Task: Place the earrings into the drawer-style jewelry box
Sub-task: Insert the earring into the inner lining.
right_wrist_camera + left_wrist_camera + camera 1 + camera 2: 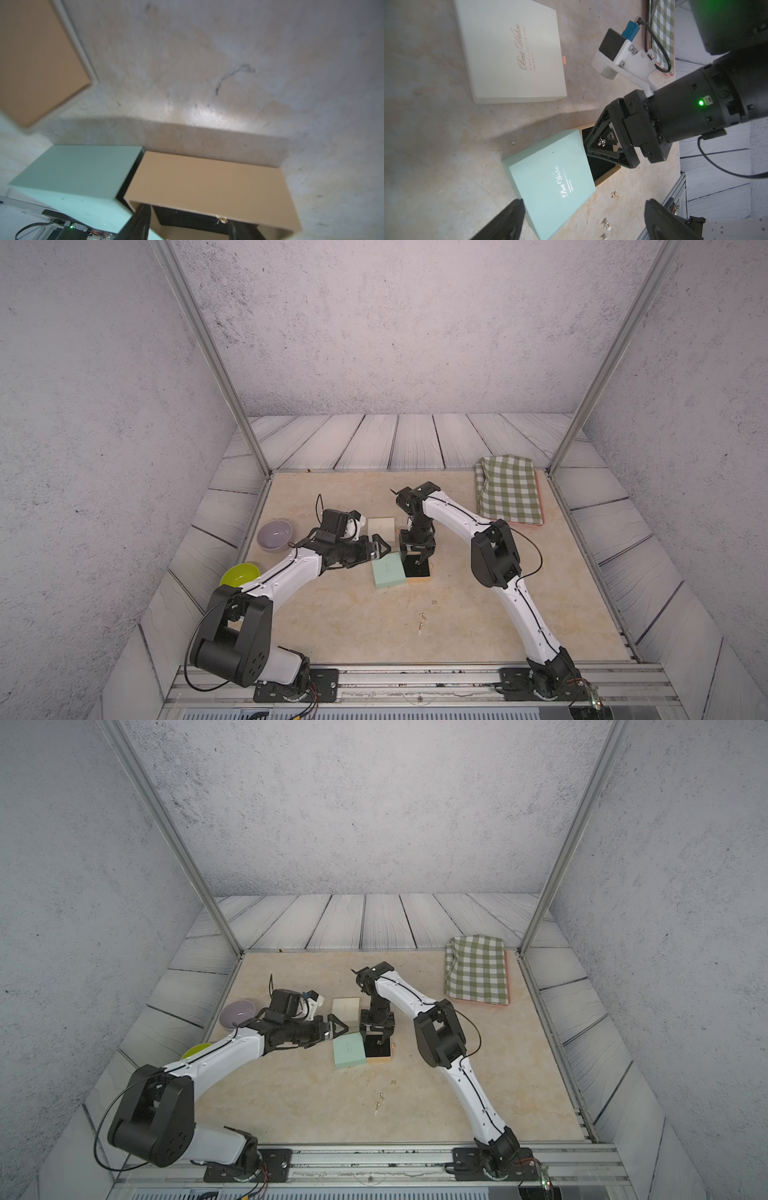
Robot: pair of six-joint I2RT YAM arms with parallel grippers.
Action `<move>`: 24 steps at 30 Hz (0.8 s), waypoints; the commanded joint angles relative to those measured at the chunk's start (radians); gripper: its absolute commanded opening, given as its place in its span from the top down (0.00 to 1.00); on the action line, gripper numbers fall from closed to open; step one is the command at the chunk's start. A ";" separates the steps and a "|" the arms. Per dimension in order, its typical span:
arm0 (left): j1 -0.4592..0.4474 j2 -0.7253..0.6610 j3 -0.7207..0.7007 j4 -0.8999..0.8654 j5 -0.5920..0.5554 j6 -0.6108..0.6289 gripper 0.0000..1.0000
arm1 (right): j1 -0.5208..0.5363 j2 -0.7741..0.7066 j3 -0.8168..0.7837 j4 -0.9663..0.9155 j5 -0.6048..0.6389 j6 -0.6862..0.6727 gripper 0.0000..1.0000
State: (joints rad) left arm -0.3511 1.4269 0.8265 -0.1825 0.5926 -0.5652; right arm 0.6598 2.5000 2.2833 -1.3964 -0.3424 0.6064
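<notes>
The drawer-style jewelry box is the mint-green box (388, 574) (550, 172), with its tan tray (417, 580) (207, 182), lined in black, slid out beside it. My right gripper (417, 561) (191, 228) points down into the tray, open. One small earring (601, 142) lies on the black lining under its fingers. More earrings (421, 616) (614, 194) lie loose on the table nearer the front. My left gripper (383, 547) (583, 220) hovers wide open by the mint box's far corner, holding nothing.
A closed cream-white box (381, 526) (508, 52) with gold lettering lies just behind the mint one. A purple bowl (274, 534) and a yellow-green bowl (240, 574) sit at the left. A folded green checked cloth (509, 489) lies at the back right.
</notes>
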 commanded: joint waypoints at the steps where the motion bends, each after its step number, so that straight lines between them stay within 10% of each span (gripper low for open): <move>1: -0.008 -0.013 -0.013 0.011 0.009 -0.002 0.06 | 0.001 -0.012 0.022 -0.019 0.012 -0.005 0.38; 24: -0.020 0.001 -0.016 0.011 0.008 0.001 0.07 | 0.001 -0.069 0.018 -0.033 0.011 -0.019 0.18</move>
State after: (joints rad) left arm -0.3634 1.4273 0.8253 -0.1814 0.5961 -0.5652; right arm 0.6598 2.4886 2.2848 -1.4029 -0.3416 0.5907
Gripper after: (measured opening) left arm 0.931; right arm 0.808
